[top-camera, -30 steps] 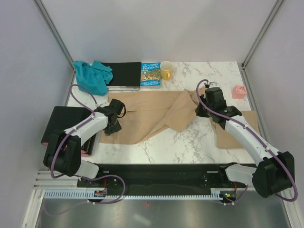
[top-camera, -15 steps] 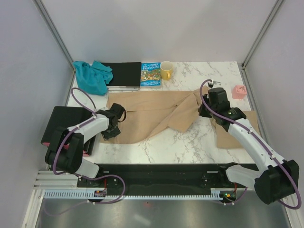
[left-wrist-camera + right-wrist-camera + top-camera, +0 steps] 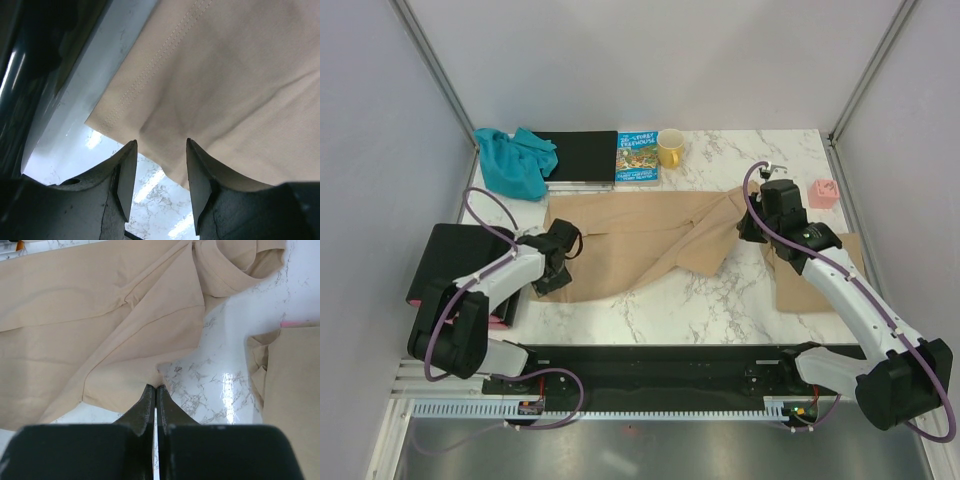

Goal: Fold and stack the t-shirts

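A black case sits on the table's left side, at 9 o'clock. A blue-green cloth lies bunched in the corner at 10 o'clock. Next to it, along the far edge, come a black board, a picture book and a yellow mug near 12 o'clock.

The left gripper is at 8 o'clock, over the left corner of the big tan shirt. Its fingers are about half open and hold nothing. The shirt's stitched corner lies just past them.

The big tan shirt is spread flat across the middle of the table, with folds near its right end.

The right gripper is at 2 o'clock. Its fingers are pressed tight together and pinch the edge of the big tan shirt.

A second tan shirt lies at 4 o'clock, partly under the right arm. A small pink block sits near the far right edge.
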Controlling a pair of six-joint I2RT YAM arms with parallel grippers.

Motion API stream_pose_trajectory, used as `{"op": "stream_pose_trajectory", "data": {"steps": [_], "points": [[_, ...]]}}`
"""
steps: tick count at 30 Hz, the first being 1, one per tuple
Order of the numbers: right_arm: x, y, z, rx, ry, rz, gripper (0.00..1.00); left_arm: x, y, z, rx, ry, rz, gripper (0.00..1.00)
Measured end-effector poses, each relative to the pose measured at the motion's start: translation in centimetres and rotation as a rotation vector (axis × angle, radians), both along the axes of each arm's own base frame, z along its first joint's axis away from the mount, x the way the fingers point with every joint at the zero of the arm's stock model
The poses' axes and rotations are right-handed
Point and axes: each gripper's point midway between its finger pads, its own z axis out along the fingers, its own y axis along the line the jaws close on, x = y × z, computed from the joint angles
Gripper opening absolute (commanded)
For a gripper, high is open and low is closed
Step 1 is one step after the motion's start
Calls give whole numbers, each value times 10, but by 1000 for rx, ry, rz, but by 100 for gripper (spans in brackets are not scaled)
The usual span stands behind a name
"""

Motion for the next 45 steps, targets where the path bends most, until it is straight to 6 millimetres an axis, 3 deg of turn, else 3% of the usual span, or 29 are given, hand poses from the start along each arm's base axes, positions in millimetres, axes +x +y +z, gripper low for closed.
{"op": "stream_pose_trajectory", "data": {"steps": [4,10,20,23,24,33,35,36,38,42,45], "points": [[-1,0,-1,-2,5,0,0,-6,1,3,-13,-16,4,51],[-3,-1,3,3,-5,1,0,-20,5,-8,-6,22,21,51],[-6,2,8,20,-13,19,0,-19,4,-9,-6,33,26,49],[-5,3,9,23,-14,22,0,-18,2,-10,-12,33,27,36],[-5,4,10,25,-16,24,0,-17,1,-10,-16,35,26,27],[-6,5,15,33,-26,31,0,-9,-7,-12,-36,43,18,7],[-6,5,16,33,-30,32,0,-8,-8,-12,-39,42,18,10],[-6,5,17,33,-32,32,0,-8,-8,-13,-40,42,18,26],[-6,5,18,33,-35,33,0,-9,-7,-12,-32,45,18,34],[-6,5,20,34,-39,33,0,-11,-3,-10,-20,44,22,45],[-6,5,21,35,-43,33,0,-15,0,-9,-23,24,29,46]]}}
